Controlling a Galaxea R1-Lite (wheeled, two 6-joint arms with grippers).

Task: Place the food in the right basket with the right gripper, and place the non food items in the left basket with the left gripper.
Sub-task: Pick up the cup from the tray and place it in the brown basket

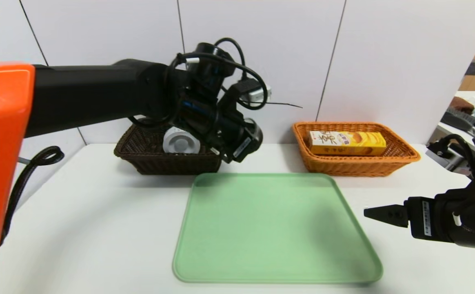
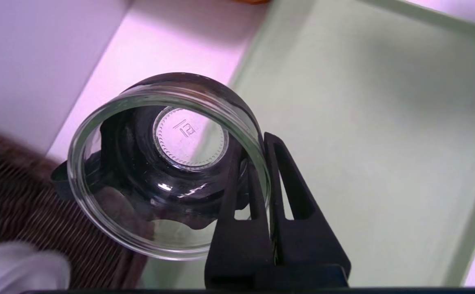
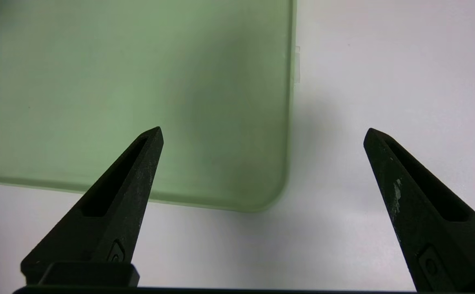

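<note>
My left gripper is shut on the rim of the small clear glass dish, one finger inside it and one outside. In the head view this gripper hangs by the right end of the dark brown left basket, just beyond the tray's far edge. The white tape roll lies inside that basket. The yellow snack box lies in the orange right basket. My right gripper is open and holds nothing, low over the table off the tray's near right corner.
A flat green tray with nothing on it lies in the middle of the white table. Both baskets stand behind it against the white wall panels. A desk with clutter shows at the far right.
</note>
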